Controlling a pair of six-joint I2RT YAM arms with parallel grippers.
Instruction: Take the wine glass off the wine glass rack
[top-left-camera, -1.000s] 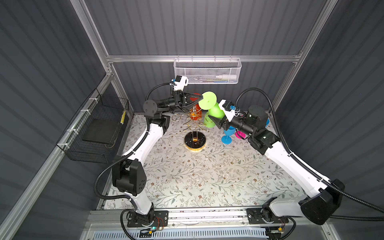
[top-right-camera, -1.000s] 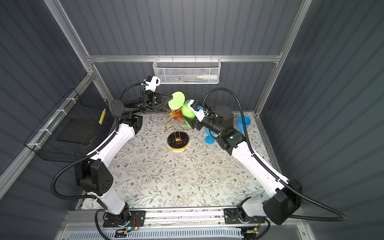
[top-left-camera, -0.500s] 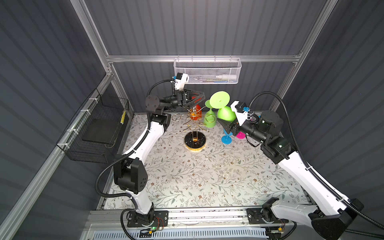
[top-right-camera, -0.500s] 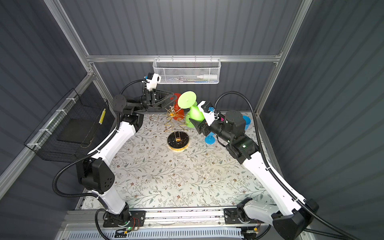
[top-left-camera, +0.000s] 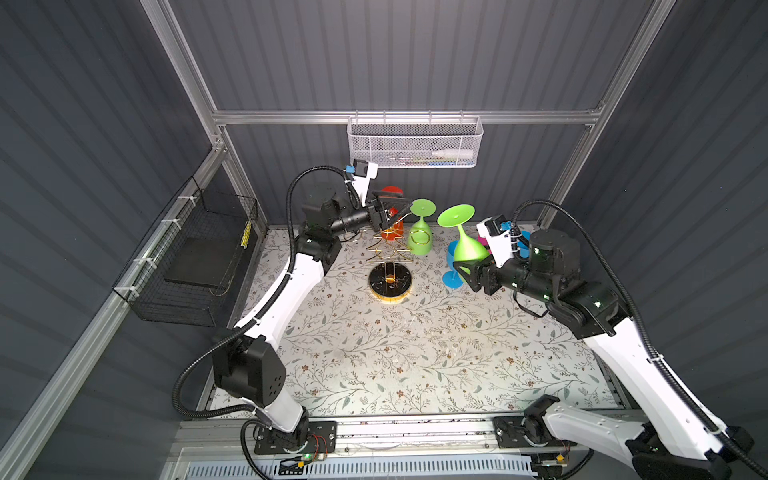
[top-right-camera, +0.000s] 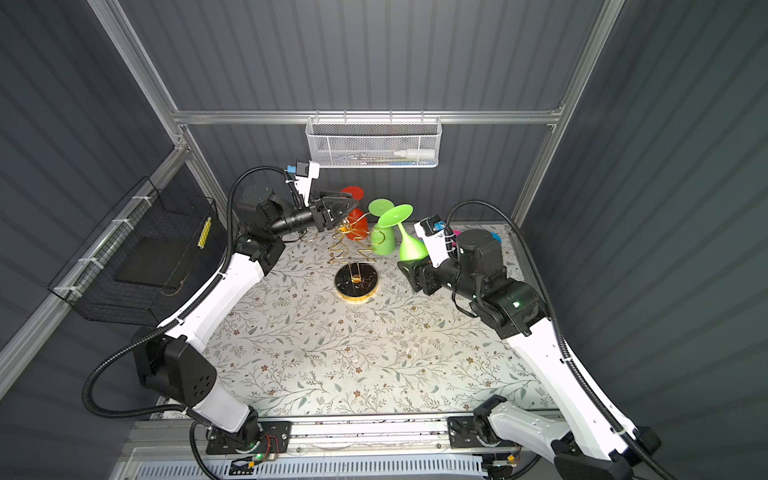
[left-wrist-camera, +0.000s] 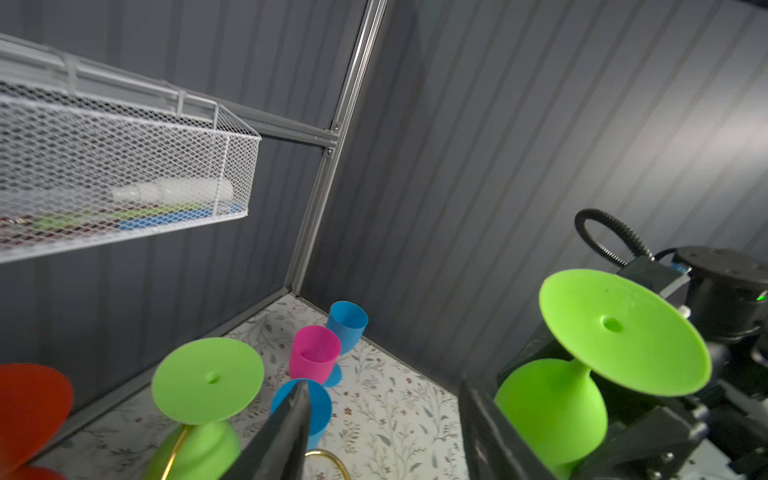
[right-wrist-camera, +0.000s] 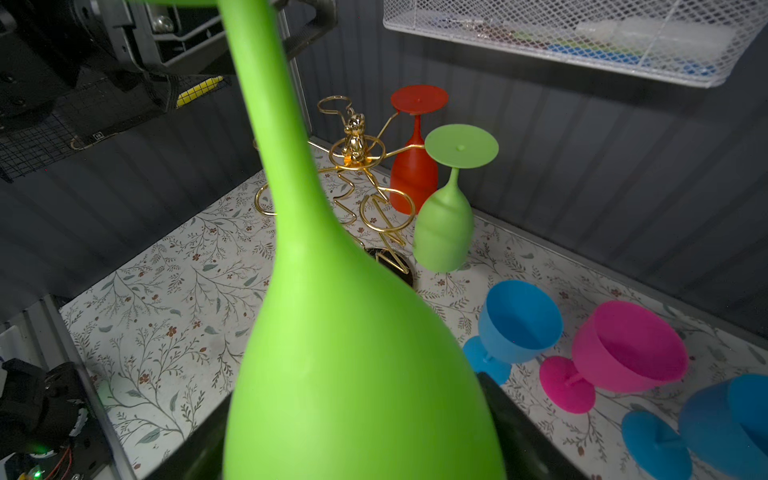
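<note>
Right pincer (top-left-camera: 468, 268) pinches the green wine glass (top-left-camera: 467, 245) by its bowl (inverted, as racks hold glasses), clear of the wine glass rack (top-left-camera: 388, 249). Left pincer (top-left-camera: 399, 210), spread and empty, hovers at its top.

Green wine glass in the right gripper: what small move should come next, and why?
Probably carry the green wine glass, upside down in the right gripper, toward the upright blue wine glass and pink wine glass on the table: it is already clear of the wine glass rack.

The floral tabletop (top-left-camera: 415, 353) bears the wine glass rack (top-left-camera: 380, 281) (black base), blue glasses (right-wrist-camera: 519, 320), a pink glass (right-wrist-camera: 629, 347).
</note>
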